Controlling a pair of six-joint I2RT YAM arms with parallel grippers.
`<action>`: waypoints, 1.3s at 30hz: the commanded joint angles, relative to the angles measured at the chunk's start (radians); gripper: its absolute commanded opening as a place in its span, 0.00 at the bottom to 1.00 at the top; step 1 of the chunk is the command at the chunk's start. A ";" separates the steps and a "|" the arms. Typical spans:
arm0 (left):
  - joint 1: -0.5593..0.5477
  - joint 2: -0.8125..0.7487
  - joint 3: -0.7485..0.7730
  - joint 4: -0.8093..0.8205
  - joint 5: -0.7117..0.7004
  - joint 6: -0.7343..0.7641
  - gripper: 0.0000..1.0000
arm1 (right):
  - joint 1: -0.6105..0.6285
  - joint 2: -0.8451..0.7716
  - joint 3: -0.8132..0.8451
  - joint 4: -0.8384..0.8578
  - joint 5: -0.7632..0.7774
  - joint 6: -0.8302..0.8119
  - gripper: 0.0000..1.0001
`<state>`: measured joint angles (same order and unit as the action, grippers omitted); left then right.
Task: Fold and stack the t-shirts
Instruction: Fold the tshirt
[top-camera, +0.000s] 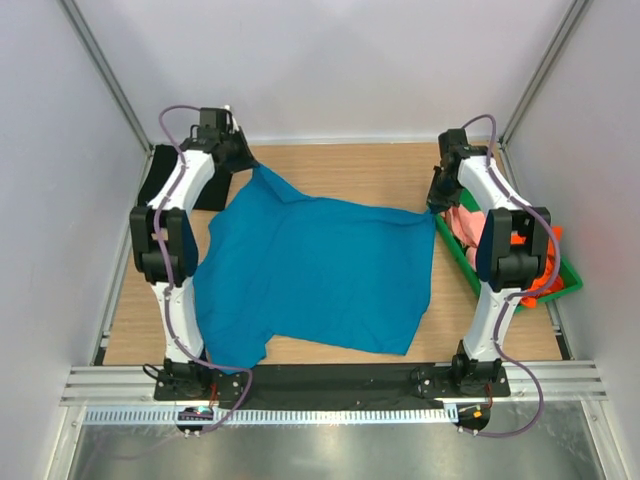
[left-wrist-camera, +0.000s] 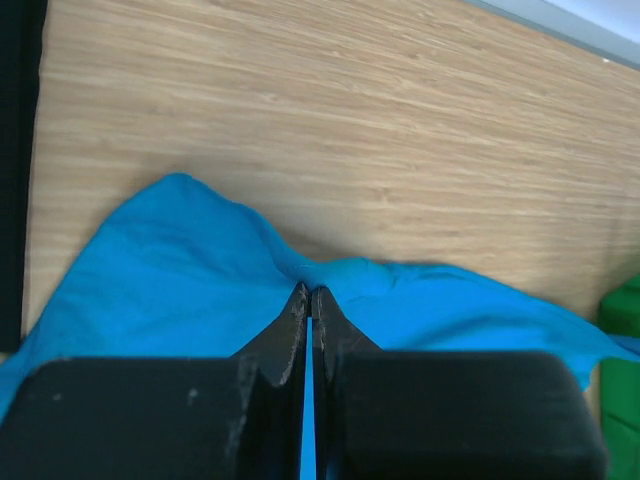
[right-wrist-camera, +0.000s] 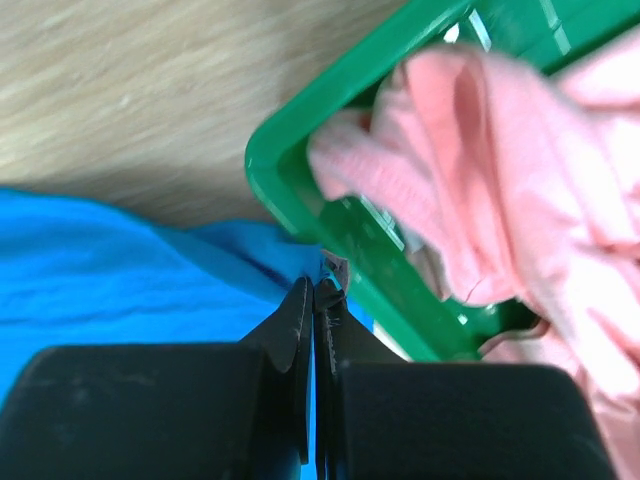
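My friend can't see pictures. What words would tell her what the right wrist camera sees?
The right gripper, shut, pinches the edge of a teal-blue t-shirt over a wooden table. Close beside it, a pink t-shirt is heaped in a green tray.

This is looking like a robotics lab test cell, not anyone's home. Plain white panels (top-camera: 330, 60) are boxing in a wood-grain table (top-camera: 370, 165), and the left arm (top-camera: 170, 250) and right arm (top-camera: 505, 250) are sitting bolted by aluminium rails (top-camera: 560, 378) along the front edge.
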<state>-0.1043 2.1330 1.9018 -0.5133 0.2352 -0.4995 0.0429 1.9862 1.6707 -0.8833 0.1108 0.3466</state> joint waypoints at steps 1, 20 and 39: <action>0.003 -0.156 -0.032 -0.033 -0.004 -0.018 0.00 | 0.003 -0.108 -0.025 -0.051 -0.085 0.031 0.01; 0.067 -0.476 -0.317 -0.234 -0.068 0.021 0.00 | 0.011 -0.404 -0.353 -0.071 -0.184 0.077 0.01; 0.144 -0.726 -0.621 -0.310 -0.076 -0.043 0.00 | 0.018 -0.481 -0.532 -0.040 -0.220 0.058 0.01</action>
<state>0.0330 1.4498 1.2911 -0.7982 0.1574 -0.5213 0.0555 1.5486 1.1412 -0.9405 -0.0978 0.4179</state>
